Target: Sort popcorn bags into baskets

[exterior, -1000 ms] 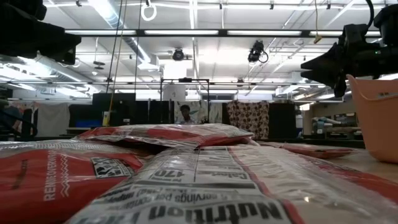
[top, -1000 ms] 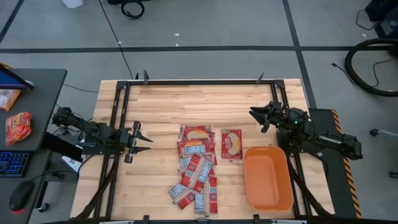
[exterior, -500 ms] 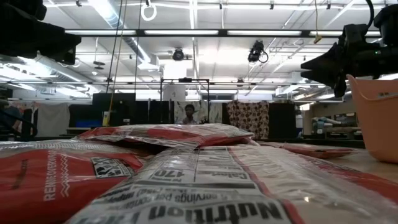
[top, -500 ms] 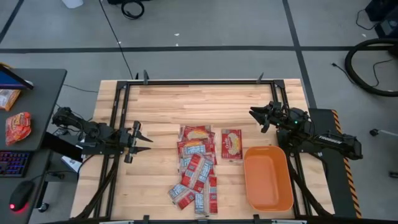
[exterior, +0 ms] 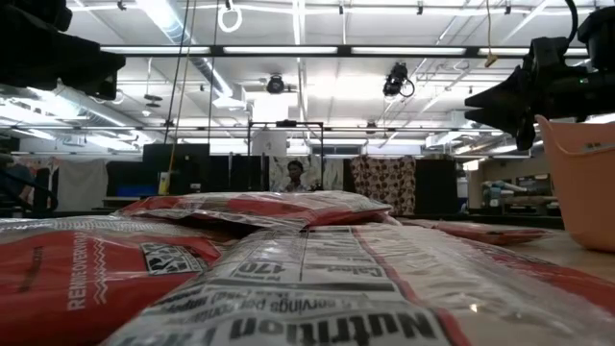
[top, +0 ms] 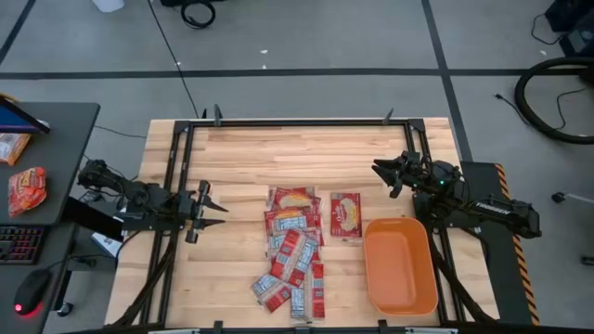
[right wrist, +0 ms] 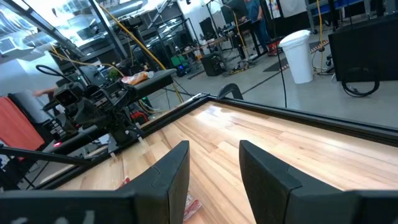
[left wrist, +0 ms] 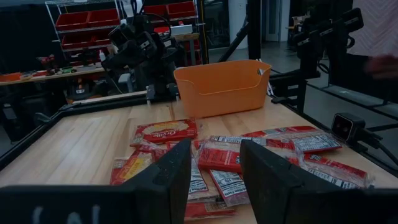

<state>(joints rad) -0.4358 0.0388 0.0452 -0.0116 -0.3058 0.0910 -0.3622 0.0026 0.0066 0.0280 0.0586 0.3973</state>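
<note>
Several red-and-cream popcorn bags [top: 294, 249] lie flat in an overlapping heap on the table's middle, toward the near edge; one bag [top: 345, 216] lies apart beside the basket. They also show in the left wrist view [left wrist: 249, 155] and fill the low view [exterior: 288, 279]. The orange basket [top: 400, 266] stands empty on the table's right near part, also in the left wrist view [left wrist: 222, 84]. My left gripper [top: 213, 210] hovers open left of the heap. My right gripper [top: 379, 172] hovers open beyond the basket's far end, above the table.
Black frame rails [top: 297, 122] run along the table's far edge and down both sides. Bare wood lies on the table's far half [top: 297, 158]. A side desk [top: 37, 176] with a keyboard and snack packs stands left of the table. A person [exterior: 293, 176] shows far off in the room.
</note>
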